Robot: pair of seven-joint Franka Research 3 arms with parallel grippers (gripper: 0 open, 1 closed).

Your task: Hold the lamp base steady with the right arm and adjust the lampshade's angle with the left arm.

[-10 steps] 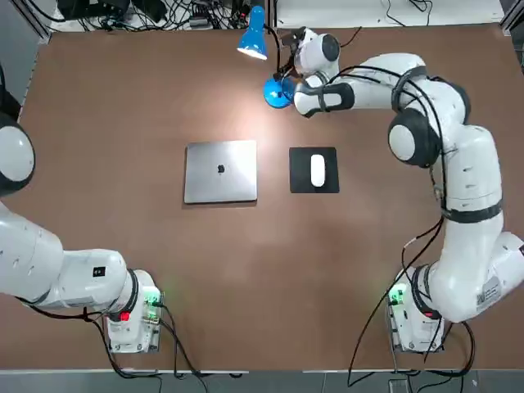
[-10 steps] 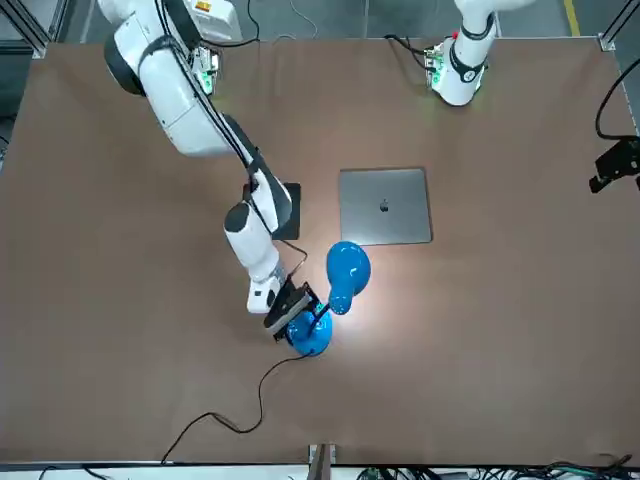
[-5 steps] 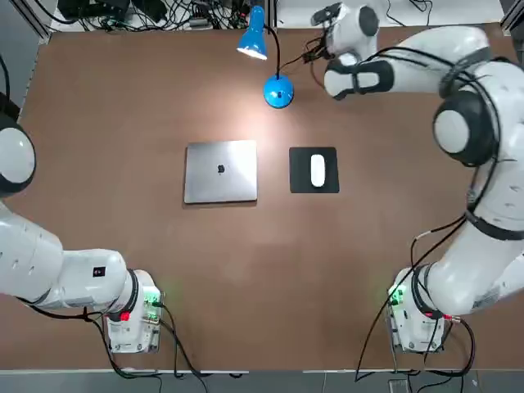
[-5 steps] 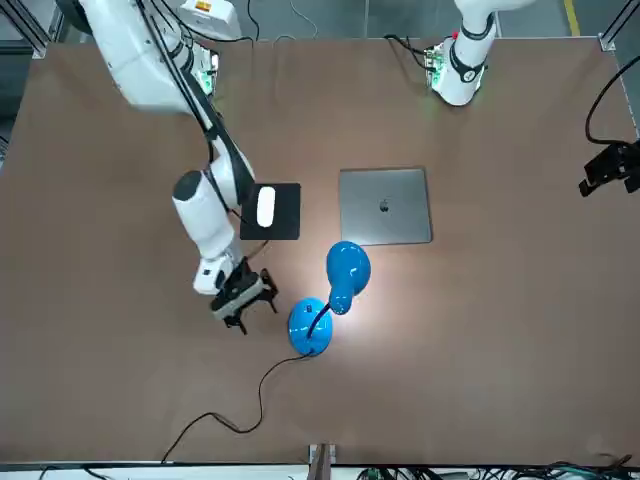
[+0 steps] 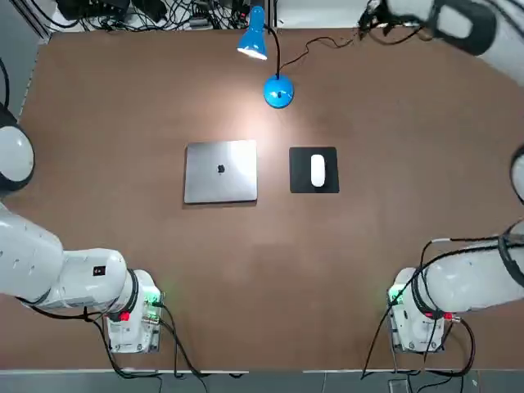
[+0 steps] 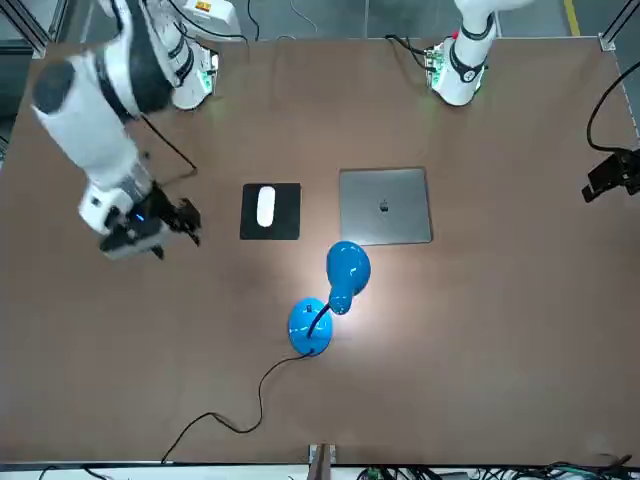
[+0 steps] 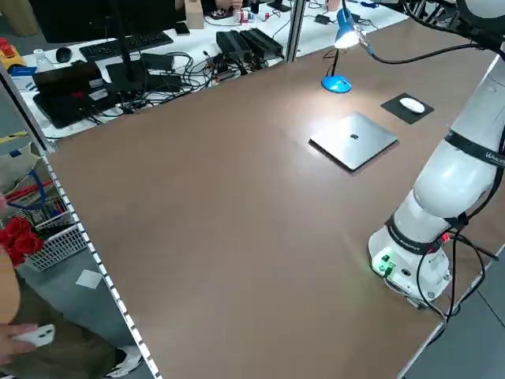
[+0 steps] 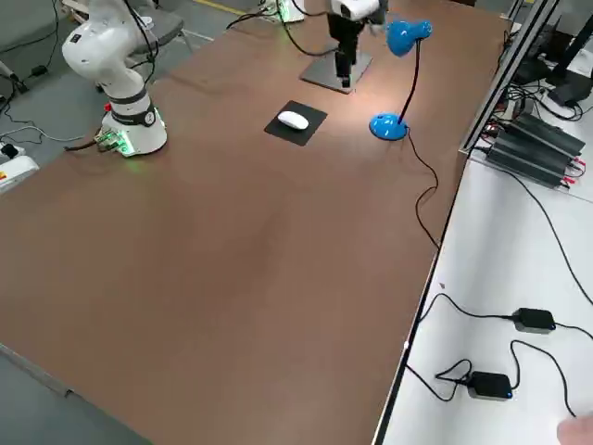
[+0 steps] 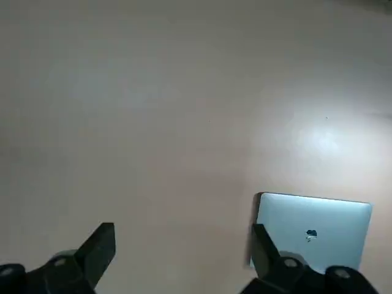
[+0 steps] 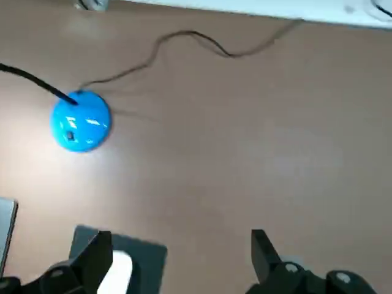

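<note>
The lamp base [image 5: 278,92] is a round blue disc near the table's far edge, with the blue lampshade [image 5: 255,38] on its thin black neck just beyond it, lit. My right gripper [image 6: 184,221] hangs open and empty, well off to the robot's right of the lamp and clear of it. Its wrist view shows the lamp base [image 10: 79,120] far beyond the right gripper [image 10: 177,245]. My left gripper [image 9: 180,245] is open and empty too, high over bare table on the robot's left side, far from the lamp.
A closed silver laptop [image 5: 221,170] lies mid-table. Beside it a white mouse [image 5: 318,170] rests on a black mouse pad [image 5: 313,154]. The lamp's black cord [image 6: 235,410] trails to the far edge. Cables and power bricks crowd the bench [image 8: 519,148] behind.
My right gripper has left the lamp base, lifting and swinging away towards the robot's right. The lamp has stayed where it was. The left arm has barely moved.
</note>
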